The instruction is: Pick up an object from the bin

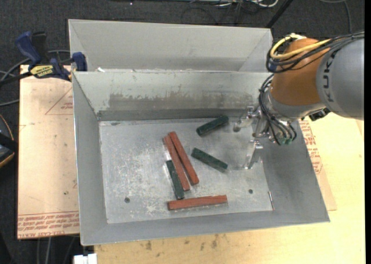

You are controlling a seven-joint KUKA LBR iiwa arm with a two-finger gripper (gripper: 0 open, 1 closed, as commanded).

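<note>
Sideways, "KU" on arm point(346, 77) — pincer point(251, 163) near dark green bar point(210, 160)

Gripper point(251, 161) over right part of grey bin point(174, 92) floor, near dark green bar point(210, 160). Red bars point(182, 161) mid-floor. Second green bar point(212, 125) near back wall.

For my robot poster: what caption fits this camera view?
Robot gripper hangs over the bin floor, right of a dark green bar.

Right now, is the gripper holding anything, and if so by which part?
Nothing held. The gripper is over bare bin floor at the right, apart from the nearest thing, a dark green bar lying flat to its left.
</note>
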